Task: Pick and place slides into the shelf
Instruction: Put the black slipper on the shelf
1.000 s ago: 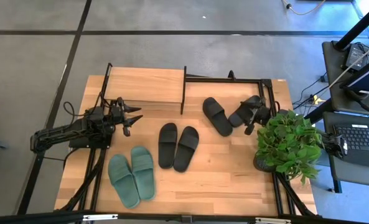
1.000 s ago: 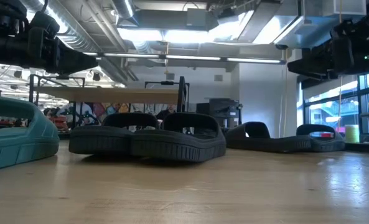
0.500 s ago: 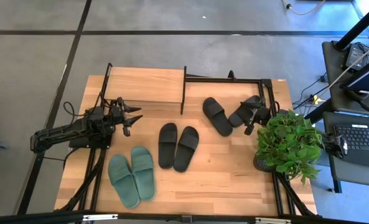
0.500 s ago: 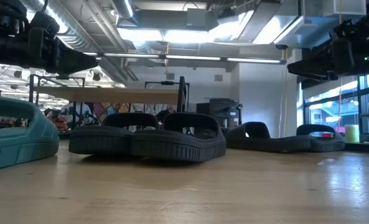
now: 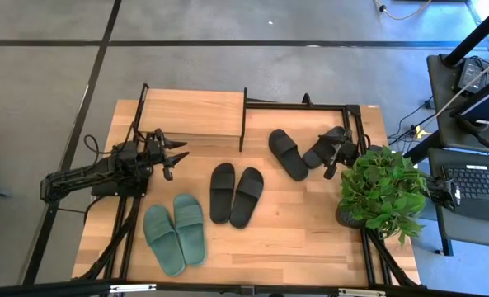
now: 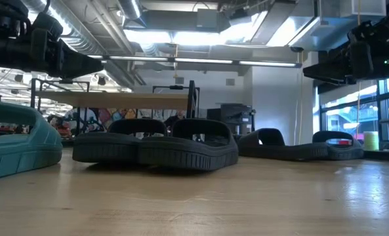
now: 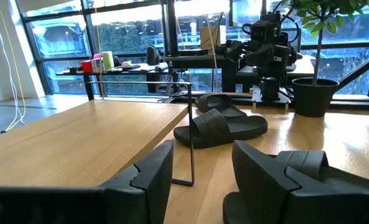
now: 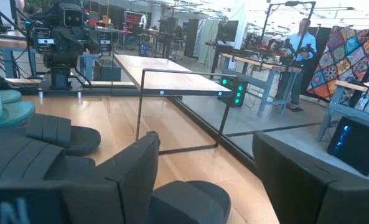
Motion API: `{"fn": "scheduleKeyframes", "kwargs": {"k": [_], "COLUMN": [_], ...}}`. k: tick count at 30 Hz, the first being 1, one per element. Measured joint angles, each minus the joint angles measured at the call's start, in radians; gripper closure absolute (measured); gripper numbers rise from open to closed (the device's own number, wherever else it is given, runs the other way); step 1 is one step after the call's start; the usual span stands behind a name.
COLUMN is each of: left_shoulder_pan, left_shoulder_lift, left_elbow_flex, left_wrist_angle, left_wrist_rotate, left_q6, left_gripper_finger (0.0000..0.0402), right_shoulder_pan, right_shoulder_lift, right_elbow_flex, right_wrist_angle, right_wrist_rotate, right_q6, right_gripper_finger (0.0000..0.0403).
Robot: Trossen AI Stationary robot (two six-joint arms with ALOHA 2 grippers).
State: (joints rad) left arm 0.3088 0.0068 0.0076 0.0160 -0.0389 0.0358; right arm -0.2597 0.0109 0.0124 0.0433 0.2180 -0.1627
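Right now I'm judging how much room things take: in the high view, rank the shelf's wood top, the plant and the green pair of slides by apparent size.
1. plant, largest.
2. shelf's wood top, close behind; the plant's ragged leaf outline makes that gap unsure.
3. green pair of slides, smallest.

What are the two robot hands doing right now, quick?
Left gripper: open, holding nothing.
Right gripper: open, holding nothing, above a black slide.

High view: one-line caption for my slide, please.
Both arms wait with open pincers, left beside the empty shelf, right over one of four black slides; the green pair lies nearer the front.
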Motion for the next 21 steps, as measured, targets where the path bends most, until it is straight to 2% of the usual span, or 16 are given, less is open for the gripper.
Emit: {"fn": "scheduleKeyframes", "kwargs": {"k": [3,7,9,15,21], "left_shoulder_pan": [0.000,-0.016,-0.045,-0.126,-0.193], "left_shoulder_lift": [0.001,0.015,0.050,0.260,0.550], "left_elbow_flex": [0.000,0.036,0.074,0.223,0.342], "left_wrist_angle": [0.054,0.245,0.271,0.115,0.099], "left_wrist_rotate": [0.051,0.324,0.373,0.189,0.162], "left_q6": [-0.041,-0.045,-0.004,0.107,0.107], "left_gripper_finger": [0.0243,0.0243,0.0243,0.0244,0.0244], "right_shoulder_pan": [0.000,0.000,0.000,0.000,0.000], "right_shoulder_lift": [0.000,0.000,0.000,0.000,0.000], "right_elbow_flex": [0.000,0.000,0.000,0.000,0.000], "right_wrist_angle": [0.000,0.001,0.004,0.014,0.013], "right_wrist_rotate": [0.000,0.002,0.021,0.110,0.114], "right_q6": [0.000,0.001,0.002,0.004,0.047], "right_gripper_finger": [0.0146,0.0146,0.0146,0.0146,0.0146]}}
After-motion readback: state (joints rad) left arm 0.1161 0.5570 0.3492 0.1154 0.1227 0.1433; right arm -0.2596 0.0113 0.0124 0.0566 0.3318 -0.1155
